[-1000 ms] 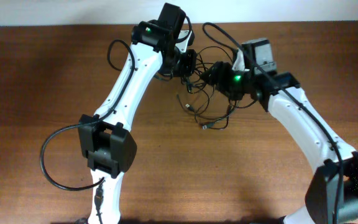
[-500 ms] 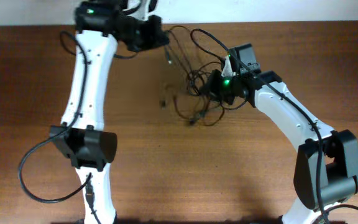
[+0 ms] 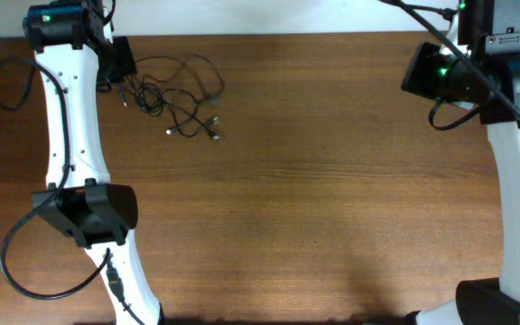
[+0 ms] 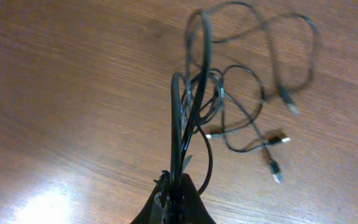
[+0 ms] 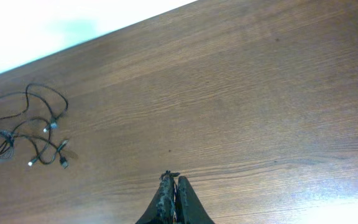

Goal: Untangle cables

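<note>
The cables (image 3: 158,97) are lying in a loose black tangle just to the right of the left gripper (image 4: 174,185). Several thin strands are running bunched together into that gripper, which is pinching them between its fingers. Wide loops are arching away from it, crossing over one another. The small plugs (image 4: 278,138), some with silvery tips, are resting on the side of the tangle farthest from it.

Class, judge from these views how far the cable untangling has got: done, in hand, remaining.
Done: nothing visibly separated; the cables lie in one looped bunch. In hand: the left gripper is shut on several strands. The right gripper is shut, empty, well away. Left: pulling each cord free.
</note>
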`<state>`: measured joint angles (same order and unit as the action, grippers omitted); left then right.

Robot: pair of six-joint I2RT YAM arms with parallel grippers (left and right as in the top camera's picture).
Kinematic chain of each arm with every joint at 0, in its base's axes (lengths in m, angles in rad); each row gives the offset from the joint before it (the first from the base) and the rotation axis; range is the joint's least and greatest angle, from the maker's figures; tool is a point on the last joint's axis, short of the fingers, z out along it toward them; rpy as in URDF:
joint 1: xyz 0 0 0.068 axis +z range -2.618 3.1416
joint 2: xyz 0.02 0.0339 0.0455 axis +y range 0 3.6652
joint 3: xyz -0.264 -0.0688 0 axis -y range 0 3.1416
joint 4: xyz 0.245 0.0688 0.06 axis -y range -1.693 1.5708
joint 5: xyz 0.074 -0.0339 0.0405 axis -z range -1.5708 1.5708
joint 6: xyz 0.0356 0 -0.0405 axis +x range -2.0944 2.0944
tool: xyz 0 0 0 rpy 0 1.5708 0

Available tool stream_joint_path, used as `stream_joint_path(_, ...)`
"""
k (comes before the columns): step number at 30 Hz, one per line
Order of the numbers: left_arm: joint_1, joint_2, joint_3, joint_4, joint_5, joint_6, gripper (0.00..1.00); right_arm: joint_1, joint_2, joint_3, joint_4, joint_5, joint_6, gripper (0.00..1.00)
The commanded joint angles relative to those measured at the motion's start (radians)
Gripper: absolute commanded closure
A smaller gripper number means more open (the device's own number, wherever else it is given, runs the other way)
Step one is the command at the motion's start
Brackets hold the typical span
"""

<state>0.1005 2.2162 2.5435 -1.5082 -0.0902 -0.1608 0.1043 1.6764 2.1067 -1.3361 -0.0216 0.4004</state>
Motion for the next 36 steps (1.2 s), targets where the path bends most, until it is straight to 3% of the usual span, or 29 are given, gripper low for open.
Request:
stream_joint_path(1, -0.035, -0.019, 0.025, 0.010, 0.208, 0.119, 1.00, 0.024, 0.031, 0.013, -0.001, -0.042, -0.030, 0.96)
stream_joint_path(4, -0.124, -0.019, 0.025, -0.008, 0.583, 0.278, 1.00, 0.012, 0.043, 0.013, 0.012, -0.055, -0.029, 0.96)
stream_joint_path(8, -0.335, -0.018, -0.041, -0.017, 0.587, 0.283, 1.00, -0.067, 0.043, 0.013, 0.014, -0.121, -0.031, 0.96)
stream_joint_path(9, -0.399, -0.018, -0.103, 0.003, 0.571, 0.283, 0.86, -0.094, 0.043, 0.013, 0.014, -0.138, -0.031, 0.96)
stream_joint_path(10, -0.433, -0.018, -0.140, 0.019, 0.560, 0.285, 0.58, -0.113, 0.043, 0.013, 0.014, -0.151, -0.031, 0.96)
stream_joint_path(11, -0.504, -0.018, -0.191, 0.050, 0.524, 0.298, 0.00, -0.120, 0.043, 0.013, 0.014, -0.156, -0.039, 0.93)
stream_joint_path(17, -0.521, -0.019, -0.187, 0.080, 0.328, 0.298, 0.01, -0.119, 0.043, 0.013, 0.006, -0.155, -0.053, 0.87)
stream_joint_path(22, -0.526, -0.006, -0.384, 0.233, 0.348, 0.304, 0.34, -0.119, 0.043, 0.012, -0.003, -0.155, -0.053, 0.85)
stream_joint_path(23, -0.526, -0.006, -0.443, 0.288, 0.397, 0.360, 0.38, -0.119, 0.045, 0.012, -0.003, -0.155, -0.053, 0.85)
stream_joint_path(28, -0.561, -0.006, -0.636, 0.518, 0.439, 0.394, 0.37, -0.119, 0.048, 0.012, -0.005, -0.155, -0.053, 0.84)
stream_joint_path(31, -0.584, -0.006, -0.702, 0.602, 0.342, 0.333, 0.41, -0.119, 0.048, 0.012, -0.017, -0.155, -0.053, 0.84)
stream_joint_path(36, -0.603, -0.005, -0.764, 0.716, 0.355, 0.331, 0.41, -0.118, 0.048, 0.012, -0.019, -0.155, -0.053, 0.84)
